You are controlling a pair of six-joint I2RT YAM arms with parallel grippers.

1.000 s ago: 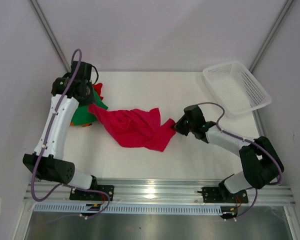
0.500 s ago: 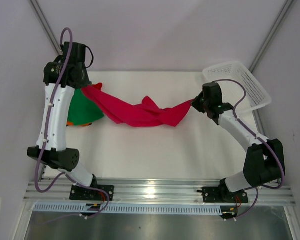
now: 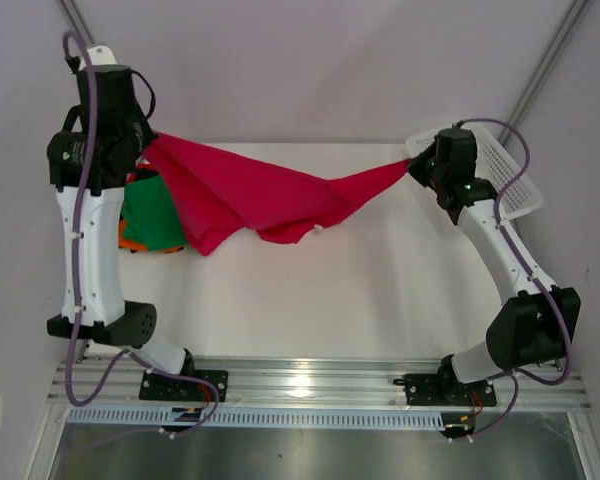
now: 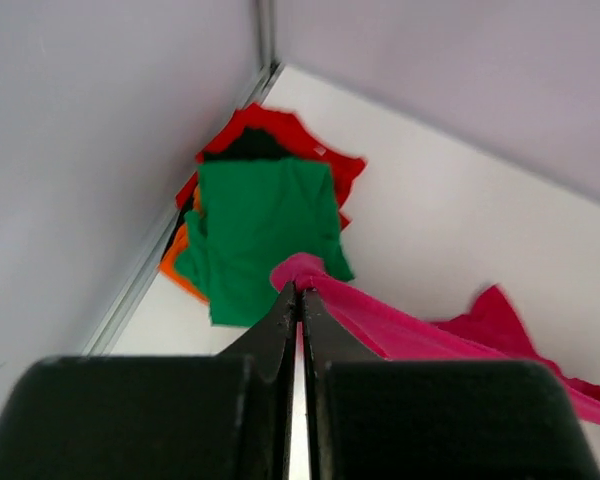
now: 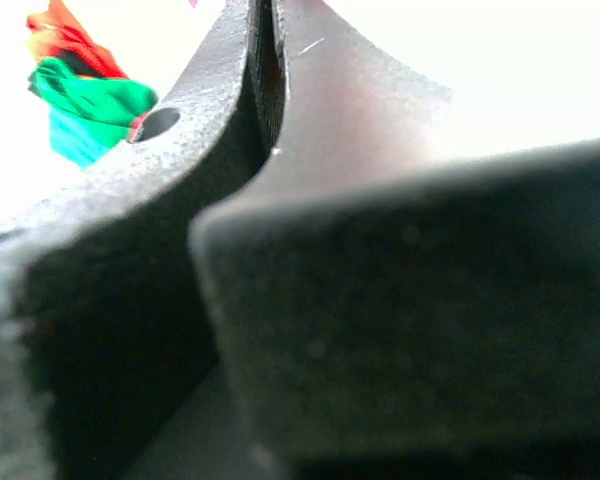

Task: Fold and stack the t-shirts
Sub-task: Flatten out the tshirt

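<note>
A crimson-red t-shirt (image 3: 250, 195) hangs stretched in the air between my two grippers, sagging in the middle above the table. My left gripper (image 3: 150, 150) is raised high at the back left, shut on one end of it; the left wrist view shows the cloth (image 4: 400, 325) pinched at the fingertips of that left gripper (image 4: 300, 290). My right gripper (image 3: 412, 165) is shut on the other end at the back right. A pile of t-shirts lies at the back left corner, a green one (image 3: 152, 212) on top of orange (image 4: 180, 265) and red (image 4: 280, 128).
A white mesh basket (image 3: 500, 175) stands at the back right, partly behind my right arm. Grey walls close the table (image 3: 310, 300) on the left, back and right. The arm bases sit on a metal rail (image 3: 310, 385) at the near edge.
Both grippers have risen and moved apart, lifting the crimson-red t-shirt off the table and pulling it taut. The left arm has gone up and back, the right arm back towards the basket.
</note>
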